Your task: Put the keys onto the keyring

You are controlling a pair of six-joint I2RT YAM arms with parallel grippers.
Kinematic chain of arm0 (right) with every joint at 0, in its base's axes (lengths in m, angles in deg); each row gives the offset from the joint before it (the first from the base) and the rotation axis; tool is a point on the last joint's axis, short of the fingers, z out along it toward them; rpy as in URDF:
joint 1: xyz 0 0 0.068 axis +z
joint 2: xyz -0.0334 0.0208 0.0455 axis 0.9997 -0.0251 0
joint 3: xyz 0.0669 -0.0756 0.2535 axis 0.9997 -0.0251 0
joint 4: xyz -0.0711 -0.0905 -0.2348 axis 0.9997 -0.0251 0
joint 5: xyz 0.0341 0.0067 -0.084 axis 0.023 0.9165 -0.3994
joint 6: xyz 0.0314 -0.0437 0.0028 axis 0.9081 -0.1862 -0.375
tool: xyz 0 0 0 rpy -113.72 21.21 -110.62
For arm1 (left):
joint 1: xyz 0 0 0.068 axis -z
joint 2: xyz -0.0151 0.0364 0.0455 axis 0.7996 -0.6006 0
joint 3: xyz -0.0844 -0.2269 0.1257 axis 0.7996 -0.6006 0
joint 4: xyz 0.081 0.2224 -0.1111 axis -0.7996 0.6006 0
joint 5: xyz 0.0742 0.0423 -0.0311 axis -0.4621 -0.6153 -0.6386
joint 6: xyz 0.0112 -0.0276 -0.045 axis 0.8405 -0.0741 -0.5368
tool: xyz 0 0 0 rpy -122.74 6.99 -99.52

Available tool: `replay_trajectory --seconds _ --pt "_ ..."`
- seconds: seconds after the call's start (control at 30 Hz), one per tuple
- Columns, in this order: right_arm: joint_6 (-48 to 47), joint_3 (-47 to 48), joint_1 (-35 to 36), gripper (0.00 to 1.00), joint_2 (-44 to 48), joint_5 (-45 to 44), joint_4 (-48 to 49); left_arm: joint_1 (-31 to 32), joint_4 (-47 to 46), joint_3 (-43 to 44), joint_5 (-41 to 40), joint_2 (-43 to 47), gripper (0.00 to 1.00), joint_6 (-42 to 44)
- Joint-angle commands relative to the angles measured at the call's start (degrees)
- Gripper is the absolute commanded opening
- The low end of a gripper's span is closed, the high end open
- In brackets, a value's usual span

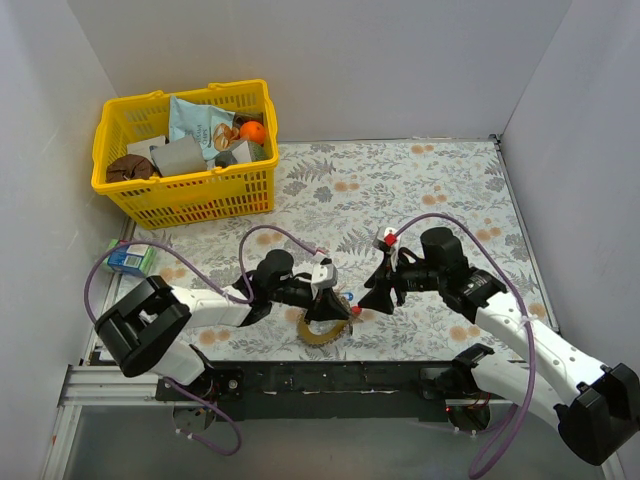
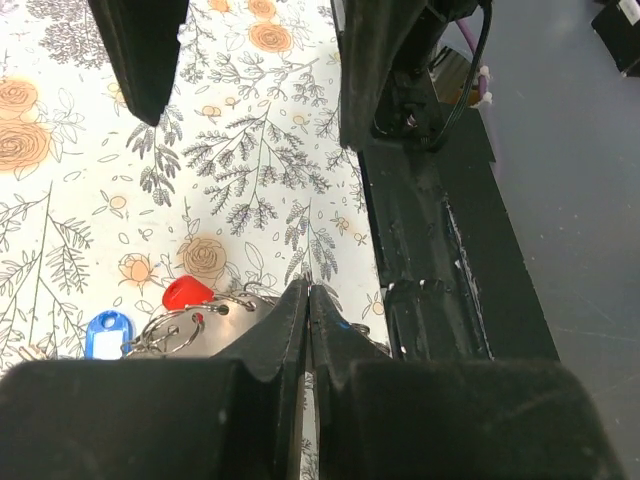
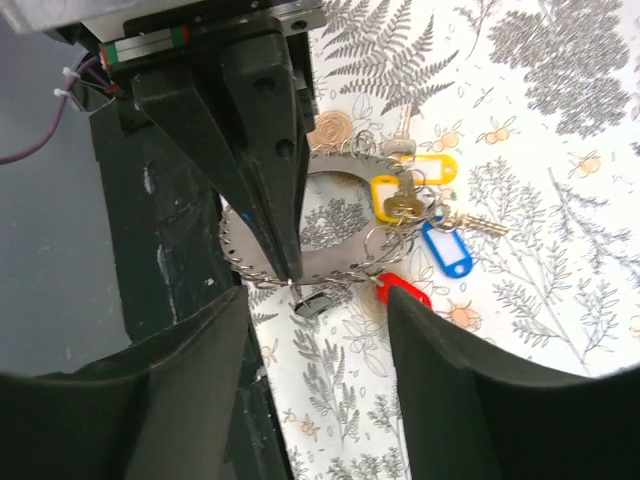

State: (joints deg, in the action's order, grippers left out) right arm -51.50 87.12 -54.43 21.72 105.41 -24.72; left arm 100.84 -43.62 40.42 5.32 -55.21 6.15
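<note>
Pinching the toothed rim of the keyring (image 3: 330, 268) near the table's (image 3: 560, 130) front edge, the left gripper (image 3: 288, 275) has its fingers pressed together on thin metal, so the ring may slip out. Yellow, blue and red keys (image 3: 405, 205) lie tangled against its right side. The right gripper (image 3: 318, 300) hangs above with fingers apart, holding nothing; closing there could catch several keys at once.

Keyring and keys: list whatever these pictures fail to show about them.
- Top external: keys too small to count; left gripper covers part of the keyring.
- Left wrist: its own shut fingers hide most of the keyring.
- Right wrist: which keys are actually threaded on is too fine to tell.
</note>
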Motion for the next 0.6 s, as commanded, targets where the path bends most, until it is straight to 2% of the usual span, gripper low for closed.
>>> replay_trajectory --seconds 0.0,0.2,0.4,0.57 --pt "1.4 -0.1 -0.2 0.71 1.5 -2.1 3.0 0.2 -15.6 -4.1 -3.7 5.4 0.00 -6.3" --pt "2.4 0.5 -0.2 0.70 1.4 -0.8 4.4 0.2 -21.6 -7.2 -5.6 9.0 0.00 -5.2" --pt "4.2 -1.6 -0.2 0.63 1.5 2.0 6.8 0.2 -27.2 -10.0 -5.2 7.4 0.00 -6.8" --pt "5.7 -2.4 -0.3 0.63 2.7 3.6 8.4 0.2 -31.7 -10.7 -5.6 7.8 0.00 -9.3"
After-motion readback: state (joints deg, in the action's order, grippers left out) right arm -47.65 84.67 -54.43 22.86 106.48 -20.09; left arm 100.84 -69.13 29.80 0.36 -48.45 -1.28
